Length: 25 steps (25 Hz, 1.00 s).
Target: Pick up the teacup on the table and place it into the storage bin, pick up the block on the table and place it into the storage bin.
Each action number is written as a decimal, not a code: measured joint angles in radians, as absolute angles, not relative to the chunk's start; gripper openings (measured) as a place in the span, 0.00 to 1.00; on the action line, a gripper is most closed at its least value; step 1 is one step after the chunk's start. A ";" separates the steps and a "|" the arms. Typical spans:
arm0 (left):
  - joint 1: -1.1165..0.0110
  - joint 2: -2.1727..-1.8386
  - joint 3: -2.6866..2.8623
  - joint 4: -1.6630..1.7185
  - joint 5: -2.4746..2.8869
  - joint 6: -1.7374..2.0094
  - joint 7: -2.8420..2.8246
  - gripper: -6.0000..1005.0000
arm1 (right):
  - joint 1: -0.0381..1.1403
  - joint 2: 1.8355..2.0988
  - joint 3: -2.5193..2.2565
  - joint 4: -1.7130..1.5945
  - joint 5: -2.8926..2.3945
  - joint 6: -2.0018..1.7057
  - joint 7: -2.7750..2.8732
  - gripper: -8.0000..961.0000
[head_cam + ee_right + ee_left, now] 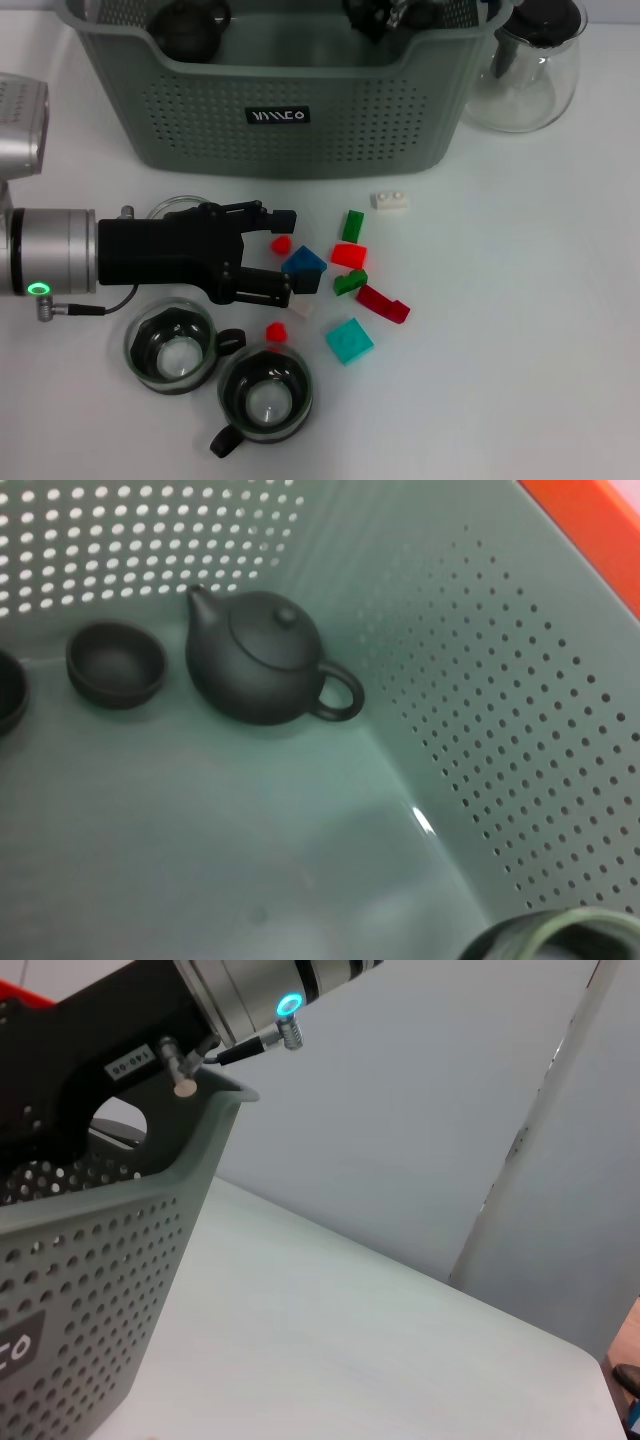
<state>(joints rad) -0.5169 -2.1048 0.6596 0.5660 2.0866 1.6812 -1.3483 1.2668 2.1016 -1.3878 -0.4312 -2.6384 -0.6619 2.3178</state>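
**Left claw low over the blocks, right arm above the bin**

The storage bin [290, 140] was a large grey-green plastic basket with perforated walls, a dip cut into its front rim and a small black label with white lettering. It stood at the far side of the white table [520, 330]. Inside it, the right wrist view showed a dark teapot [262, 658] with a loop handle and, beside it, a small dark bowl-shaped cup [116, 665] on the bin's floor, with the rim of a further cup at the picture's lower edge.

Two glass teacups with dark handles sat on the table near the front edge, one [172, 346] touching the other [264, 396]. Just beyond them lay a scatter of small blocks: a blue block [304, 263], a teal block [349, 340], two green blocks [352, 225], two white blocks [390, 201] and several red ones.

The left claw [282, 258] reached in low from the left with its fingers spread, a small red block [282, 243] lying between them, not pinched. The right claw [385, 12] was over the bin; whether its fingers were spread or together could not be told.

A clear glass pot with a black lid [528, 62] stood just right of the bin. Behind the table rose a plain pale wall [420, 1090].
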 joint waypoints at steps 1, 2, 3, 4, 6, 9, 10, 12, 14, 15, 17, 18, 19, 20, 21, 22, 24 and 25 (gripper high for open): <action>-0.517 -2.105 0.660 0.566 2.087 1.681 -1.348 0.93 | 1.267 2.102 -1.388 -0.435 -2.638 -0.665 2.318 0.13; -0.516 -2.105 0.660 0.566 2.087 1.681 -1.348 0.93 | 1.266 2.102 -1.388 -0.440 -2.638 -0.668 2.318 0.15; -0.516 -2.105 0.660 0.566 2.087 1.681 -1.348 0.93 | 1.265 2.102 -1.388 -0.447 -2.638 -0.672 2.318 0.17; -0.516 -2.105 0.660 0.566 2.087 1.681 -1.348 0.93 | 1.262 2.102 -1.388 -0.457 -2.639 -0.676 2.318 0.19; -0.515 -2.103 0.660 0.566 2.087 1.681 -1.348 0.93 | 1.252 2.102 -1.388 -0.485 -2.638 -0.684 2.320 0.23; -0.514 -2.100 0.660 0.566 2.087 1.681 -1.348 0.93 | 1.221 2.101 -1.387 -0.559 -2.639 -0.698 2.330 0.29; -0.514 -2.100 0.660 0.566 2.087 1.681 -1.348 0.93 | 1.209 2.101 -1.385 -0.592 -2.638 -0.704 2.334 0.31; -0.513 -2.099 0.660 0.566 2.087 1.681 -1.349 0.93 | 1.176 2.099 -1.379 -0.677 -2.639 -0.725 2.346 0.35; -0.512 -2.099 0.660 0.566 2.087 1.682 -1.350 0.93 | 1.137 2.097 -1.373 -0.783 -2.637 -0.747 2.362 0.51; -0.511 -2.099 0.660 0.566 2.087 1.683 -1.350 0.93 | 1.115 2.096 -1.368 -0.852 -2.634 -0.764 2.369 0.60; -0.511 -2.098 0.660 0.566 2.087 1.687 -1.350 0.93 | 1.066 2.097 -1.352 -0.994 -2.620 -0.805 2.373 0.64; -0.511 -2.098 0.660 0.566 2.087 1.688 -1.350 0.93 | 1.045 2.097 -1.344 -1.053 -2.607 -0.827 2.373 0.67; -0.511 -2.096 0.660 0.566 2.087 1.689 -1.350 0.93 | 1.022 2.097 -1.338 -1.116 -2.582 -0.853 2.372 0.69; -0.509 -2.094 0.660 0.566 2.087 1.691 -1.351 0.93 | 0.997 2.095 -1.334 -1.174 -2.551 -0.881 2.369 0.72; -0.507 -2.092 0.660 0.566 2.087 1.691 -1.351 0.93 | 0.970 2.091 -1.330 -1.228 -2.511 -0.908 2.363 0.72; -0.505 -2.091 0.660 0.566 2.086 1.691 -1.351 0.93 | 0.948 2.089 -1.324 -1.269 -2.476 -0.934 2.356 0.72; -0.502 -2.089 0.660 0.566 2.086 1.692 -1.351 0.93 | 0.894 2.086 -1.302 -1.355 -2.389 -1.008 2.318 0.73; -0.500 -2.089 0.660 0.566 2.086 1.692 -1.351 0.93 | 0.854 2.085 -1.276 -1.412 -2.319 -1.080 2.280 0.73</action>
<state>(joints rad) -0.4999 -2.0887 0.6596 0.5660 2.0863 1.6918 -1.3513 0.8536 2.0848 -1.2762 -1.4123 -2.3191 -1.0798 2.2796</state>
